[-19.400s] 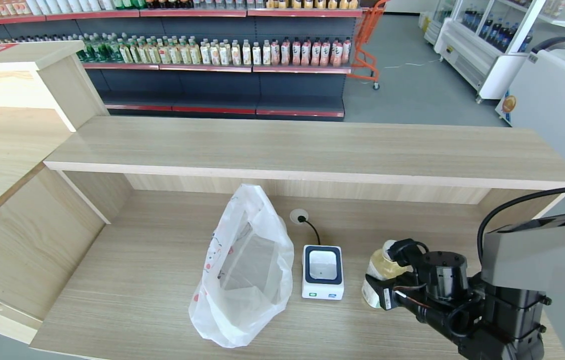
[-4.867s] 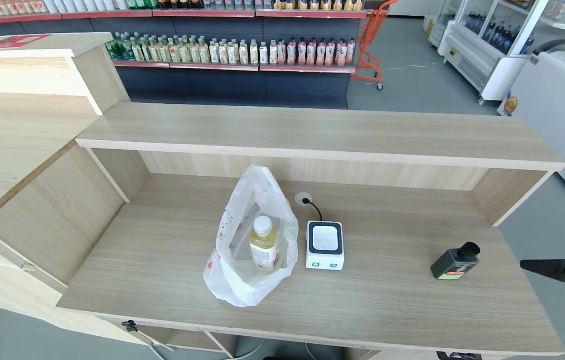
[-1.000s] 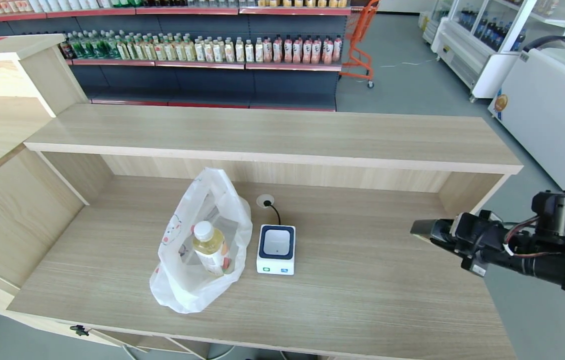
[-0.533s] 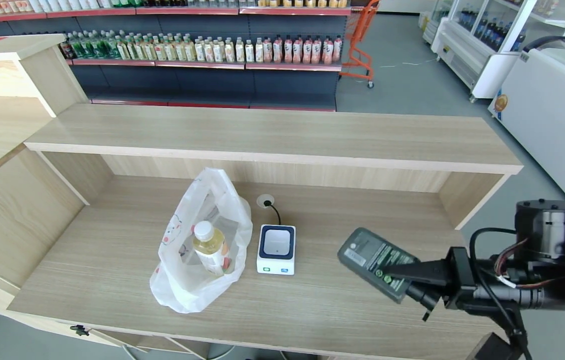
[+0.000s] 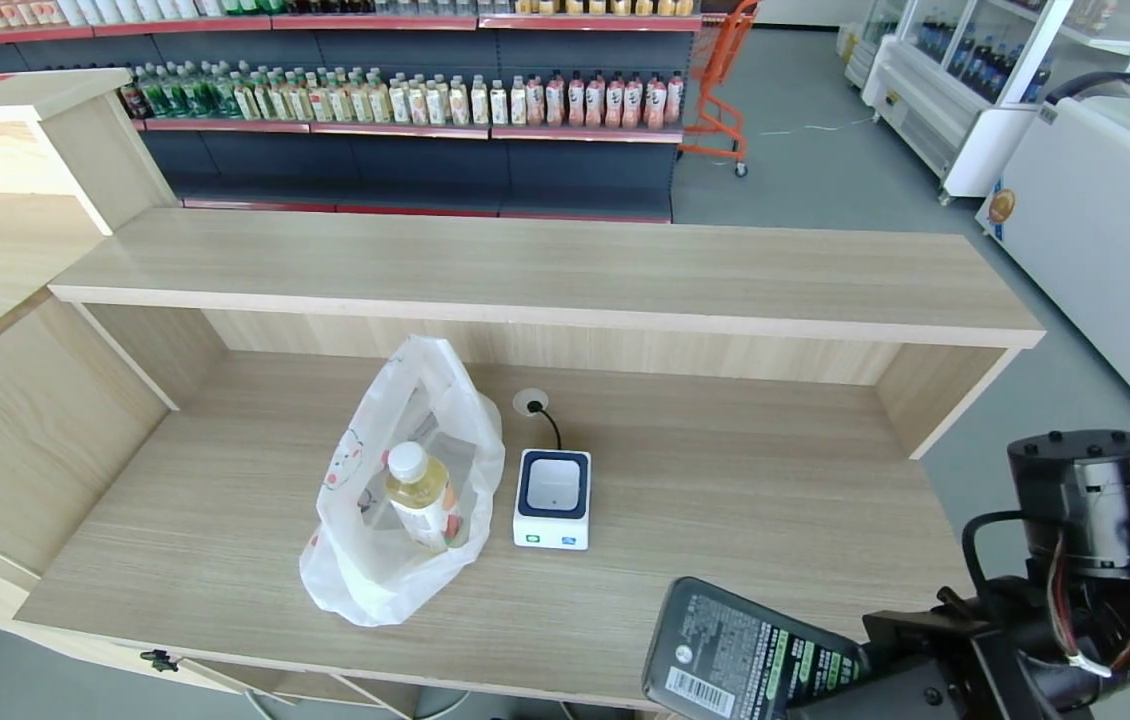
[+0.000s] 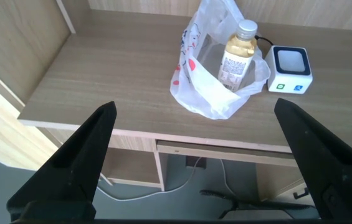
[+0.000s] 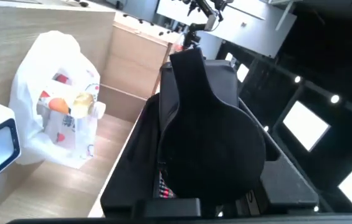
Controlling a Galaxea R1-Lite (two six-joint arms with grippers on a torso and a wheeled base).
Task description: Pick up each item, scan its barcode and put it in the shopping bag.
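A dark grey bottle (image 5: pixel 740 652) hangs over the counter's front right edge, its barcode label facing up. My right gripper (image 5: pixel 860 668) is shut on its far end; in the right wrist view the dark grey bottle (image 7: pixel 205 130) stands between the jaws. The white shopping bag (image 5: pixel 395 500) sits open at the counter's middle, holding an upright bottle of yellow drink (image 5: pixel 418 497). The white barcode scanner (image 5: pixel 552 485) lies just right of the bag. My left gripper (image 6: pixel 194 168) hovers open off the counter's front edge, facing the shopping bag (image 6: pixel 207 93) and scanner (image 6: pixel 291 67).
A raised wooden ledge (image 5: pixel 545 270) runs along the back of the counter, with side walls at both ends. The scanner's cable (image 5: pixel 545 425) leads to a hole behind it. Bare counter (image 5: pixel 765 490) lies right of the scanner.
My right arm has swung the dark grey bottle from the counter's right end down to its front edge, turning the barcode side up. Bag, drink bottle and scanner have stayed put.
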